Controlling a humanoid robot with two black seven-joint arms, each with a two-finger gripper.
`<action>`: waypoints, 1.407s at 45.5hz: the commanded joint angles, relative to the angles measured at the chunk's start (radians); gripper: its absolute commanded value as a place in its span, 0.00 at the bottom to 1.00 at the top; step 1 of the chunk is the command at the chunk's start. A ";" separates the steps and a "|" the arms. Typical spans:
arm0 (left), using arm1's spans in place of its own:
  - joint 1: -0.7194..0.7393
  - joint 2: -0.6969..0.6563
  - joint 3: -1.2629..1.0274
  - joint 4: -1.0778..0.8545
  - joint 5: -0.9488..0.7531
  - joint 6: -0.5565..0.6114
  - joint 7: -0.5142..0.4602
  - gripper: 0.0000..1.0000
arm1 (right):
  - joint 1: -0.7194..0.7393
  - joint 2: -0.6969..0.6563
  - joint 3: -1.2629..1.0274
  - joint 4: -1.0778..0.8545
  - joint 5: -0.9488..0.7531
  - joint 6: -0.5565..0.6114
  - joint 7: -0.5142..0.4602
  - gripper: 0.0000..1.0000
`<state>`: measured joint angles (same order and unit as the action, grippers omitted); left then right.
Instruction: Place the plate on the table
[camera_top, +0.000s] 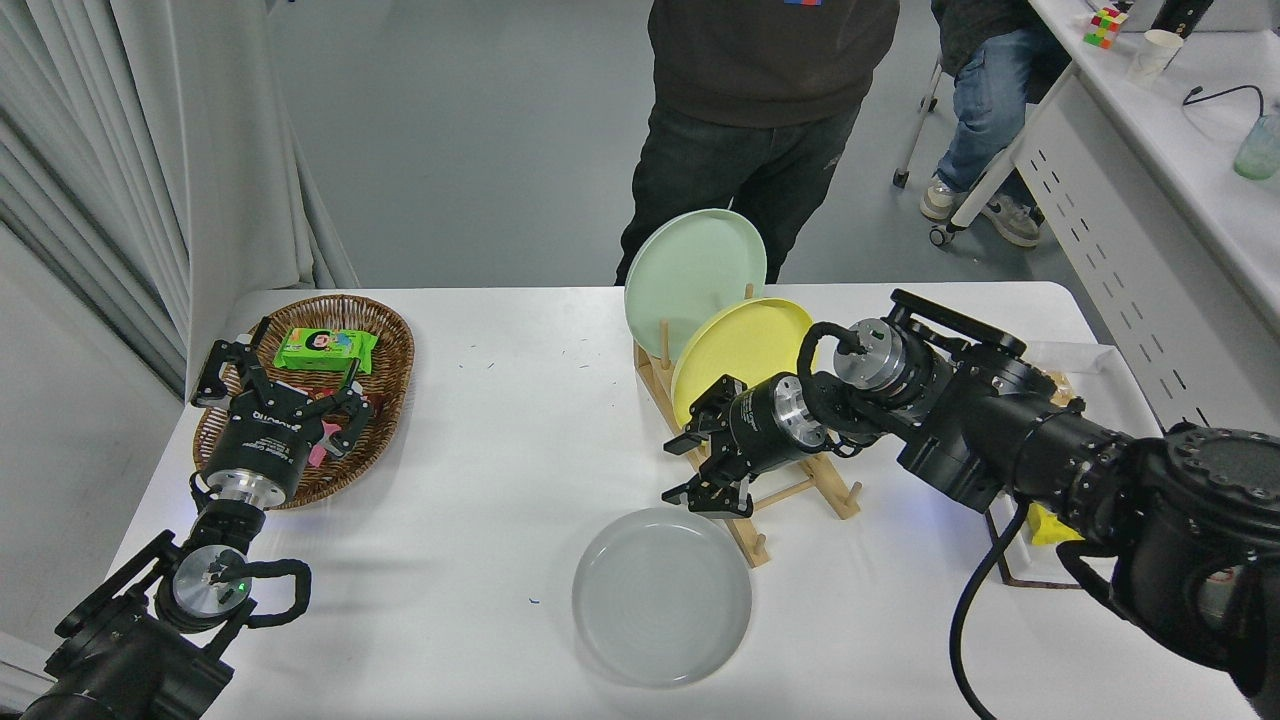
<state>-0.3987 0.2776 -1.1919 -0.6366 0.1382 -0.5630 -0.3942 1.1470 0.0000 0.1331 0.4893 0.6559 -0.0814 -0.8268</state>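
The light grey plate (661, 596) lies flat on the white table (500, 480), near its front edge and just left of the wooden rack's front end. My right gripper (690, 467) hovers above the plate's far rim, open, with nothing between its fingers and a gap between it and the plate. My left gripper (275, 390) is parked at the lower left, over the wicker basket, with its fingers spread open.
A wooden plate rack (790, 490) holds a yellow plate (735, 350) and a pale green plate (695, 270) upright, right behind my right gripper. A wicker basket (385, 345) with a green packet (325, 348) sits at the left. A person (760, 120) stands at the far side.
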 joint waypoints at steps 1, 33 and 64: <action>0.000 0.000 0.000 0.000 0.000 0.000 0.000 0.98 | 0.010 0.000 0.002 -0.003 -0.001 0.020 -0.002 1.00; 0.000 0.000 0.000 0.000 0.000 0.000 0.000 0.98 | 0.013 0.000 0.006 0.087 0.010 -0.101 -0.046 1.00; 0.000 0.000 0.000 0.000 0.000 0.000 0.000 0.98 | 0.149 0.000 0.016 0.146 0.014 0.192 -0.046 1.00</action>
<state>-0.3988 0.2776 -1.1919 -0.6366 0.1381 -0.5630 -0.3942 1.2555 0.0000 0.1340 0.6159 0.6698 0.0078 -0.8725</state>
